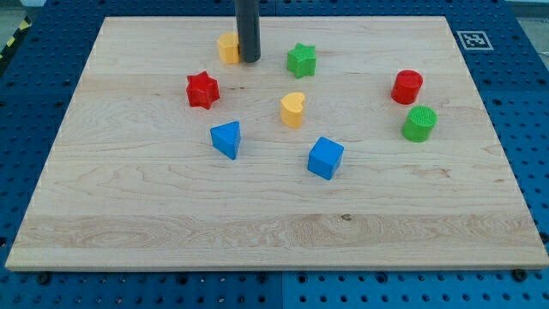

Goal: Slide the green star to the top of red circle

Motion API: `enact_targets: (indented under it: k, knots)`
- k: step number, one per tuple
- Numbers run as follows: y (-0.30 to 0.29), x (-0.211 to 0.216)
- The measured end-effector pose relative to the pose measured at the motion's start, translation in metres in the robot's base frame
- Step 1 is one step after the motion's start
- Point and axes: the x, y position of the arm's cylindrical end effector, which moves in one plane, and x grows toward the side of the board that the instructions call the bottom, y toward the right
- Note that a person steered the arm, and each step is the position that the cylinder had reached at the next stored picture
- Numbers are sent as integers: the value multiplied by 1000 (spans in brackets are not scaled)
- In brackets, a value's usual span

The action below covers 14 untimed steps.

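The green star (301, 60) lies near the view's top, right of centre. The red circle (407, 87), a short cylinder, stands toward the view's right, below and to the right of the star. My tip (250, 60) rests on the board to the left of the green star, a short gap apart from it, and right beside a yellow block (227, 48) whose right side the rod partly hides.
A green circle (419, 124) stands just below the red circle. A red star (202, 90), a yellow heart (292, 110), a blue triangle (227, 138) and a blue cube (325, 158) lie around the middle. The wooden board (274, 232) ends at blue pegboard.
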Motion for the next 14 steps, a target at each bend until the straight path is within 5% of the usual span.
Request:
enact_targets:
  k: [4, 6, 14]
  knots:
    - [44, 39]
    - [44, 16]
    - [90, 30]
